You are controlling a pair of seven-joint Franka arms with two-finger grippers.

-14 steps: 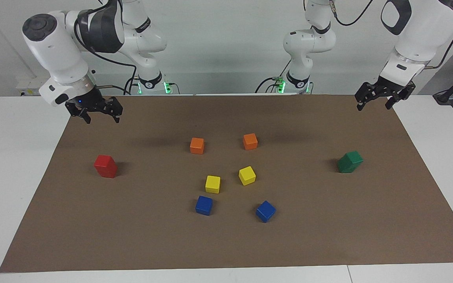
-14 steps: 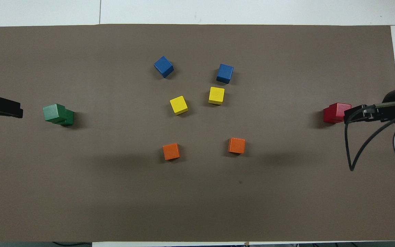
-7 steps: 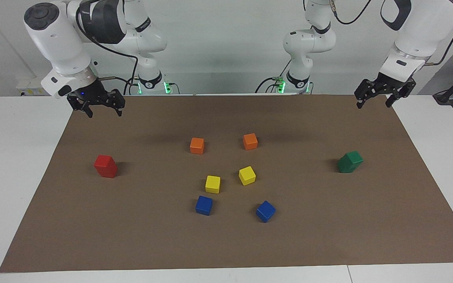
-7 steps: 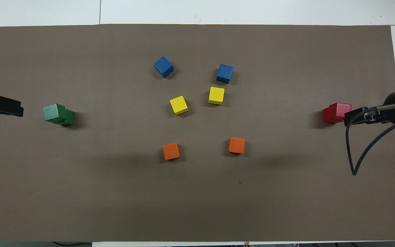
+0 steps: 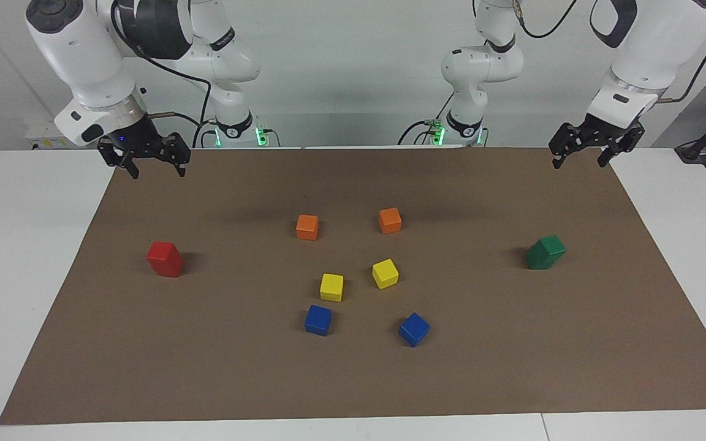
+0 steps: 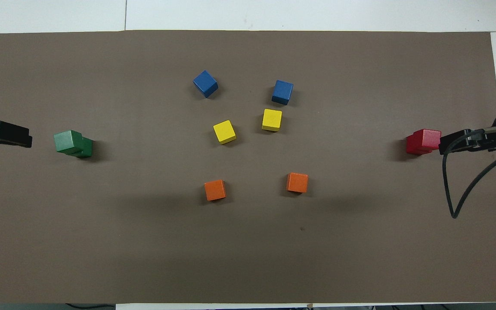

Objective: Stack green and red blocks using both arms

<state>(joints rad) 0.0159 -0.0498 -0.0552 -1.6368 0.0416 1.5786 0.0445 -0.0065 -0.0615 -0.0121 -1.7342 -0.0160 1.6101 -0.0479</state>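
1. Though both stacks look built, each leans a little: the green stack (image 5: 545, 252) has its top cube set askew on the lower one, and the red stack (image 5: 165, 258) likewise.
2. Taking the yellow cubes (image 5: 358, 280) at the middle of the brown mat (image 5: 353, 380) as landmark, the green stack stands well apart from them toward the left arm's end of the worktop (image 5: 22, 257), and the red stack well apart toward the right arm's end.
3. These cubes look small, rigid and light, with glossy faces that may slip; I judge a grip across two flat, parallel side faces, square to them, would be safest, since a nudge could topple an offset top cube.
4. With fingers spread and holding nothing, the left gripper (image 5: 578, 158) hangs high over the mat's left end, midway front to back, well clear of the green stack.
5. Likewise released and empty, the right gripper (image 5: 158, 171) hangs high over the mat's right end, midway front to back, well apart from the red stack.
6. Orange cubes (image 5: 307, 226) and blue cubes (image 5: 318, 320) flank the yellow ones, untouched.
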